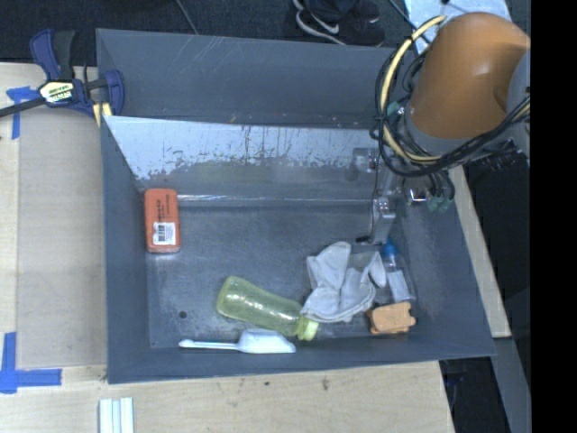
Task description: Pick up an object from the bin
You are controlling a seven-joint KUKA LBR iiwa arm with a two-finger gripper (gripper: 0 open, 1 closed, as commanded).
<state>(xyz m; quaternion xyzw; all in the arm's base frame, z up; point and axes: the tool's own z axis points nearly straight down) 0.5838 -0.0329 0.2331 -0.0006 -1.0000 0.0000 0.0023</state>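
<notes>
Approach step, as judged: hand (pixel 379 244) is positioned above white cloth (pixel 332 283) at bin's (pixel 261 242) 4 o'clock; its opening cannot be told. Descent onto cloth, then closure, is called for next.

Arm (pixel 518 84) enters from the right of the camera view, its wrist shrouded by a rounded orange cover (pixel 473 75). Yellow and black cables (pixel 397 133) are looped against the cover's left and lower side. From beneath the cover a slim metal stem (pixel 383 197) runs almost straight down, carrying the jaws low, right of the view's centre.
</notes>
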